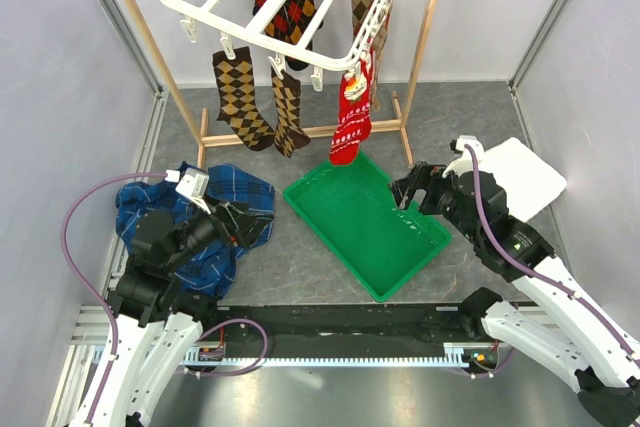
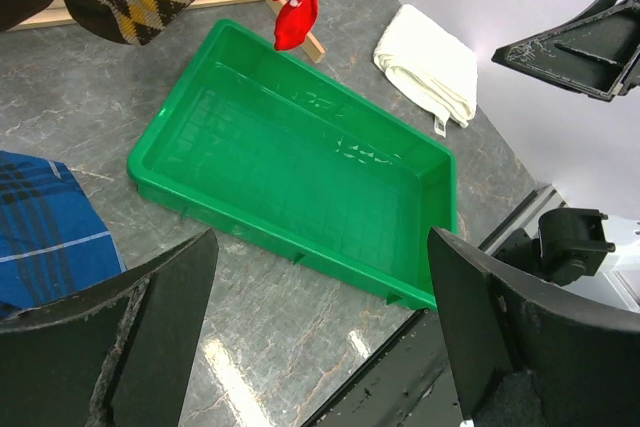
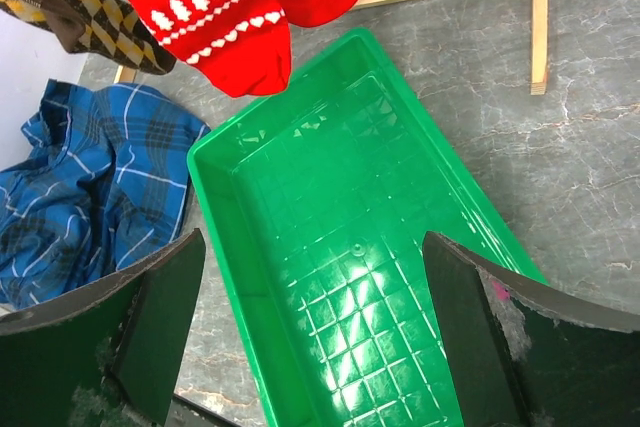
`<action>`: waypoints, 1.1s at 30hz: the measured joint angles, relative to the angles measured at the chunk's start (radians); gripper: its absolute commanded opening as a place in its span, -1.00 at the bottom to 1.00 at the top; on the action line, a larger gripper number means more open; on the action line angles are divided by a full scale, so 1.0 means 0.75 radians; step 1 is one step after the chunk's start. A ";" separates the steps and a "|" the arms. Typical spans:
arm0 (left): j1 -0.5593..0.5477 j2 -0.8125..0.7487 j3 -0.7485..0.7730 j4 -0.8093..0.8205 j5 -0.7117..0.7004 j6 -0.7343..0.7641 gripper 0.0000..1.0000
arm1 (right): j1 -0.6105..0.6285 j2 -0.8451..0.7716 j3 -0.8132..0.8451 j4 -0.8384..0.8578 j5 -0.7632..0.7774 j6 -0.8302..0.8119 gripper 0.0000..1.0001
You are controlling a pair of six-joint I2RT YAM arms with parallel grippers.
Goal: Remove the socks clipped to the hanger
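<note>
Fingers of left gripper and right gripper are spread, empty; socks hang clipped to hanger at table's far edge.

A robotics lab test cell — plain white wall panels in aluminium framing enclose a grey marbled table, and a black mounting rail carries two cabled robot arms.
</note>
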 measured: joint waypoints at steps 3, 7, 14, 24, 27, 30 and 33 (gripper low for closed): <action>0.000 0.000 0.000 0.000 0.000 0.000 0.84 | 0.000 0.003 0.006 0.002 0.009 0.011 0.96; 0.000 0.000 0.000 0.001 0.000 0.000 0.84 | 0.000 0.025 0.007 0.067 -0.026 0.008 0.87; 0.000 -0.001 0.000 0.001 0.007 0.000 0.82 | 0.000 0.221 0.008 0.413 -0.176 -0.072 0.80; 0.000 -0.051 0.000 0.002 0.007 0.000 0.82 | 0.005 0.568 0.040 0.815 -0.127 -0.235 0.91; 0.000 -0.052 0.000 0.002 0.007 0.000 0.82 | 0.005 0.622 0.046 0.934 -0.110 -0.314 0.92; 0.000 -0.051 0.000 0.002 0.007 0.000 0.81 | 0.005 0.695 0.079 1.022 -0.117 -0.397 0.90; 0.000 -0.052 0.000 0.002 0.007 0.000 0.81 | 0.005 0.785 0.127 1.073 -0.144 -0.464 0.62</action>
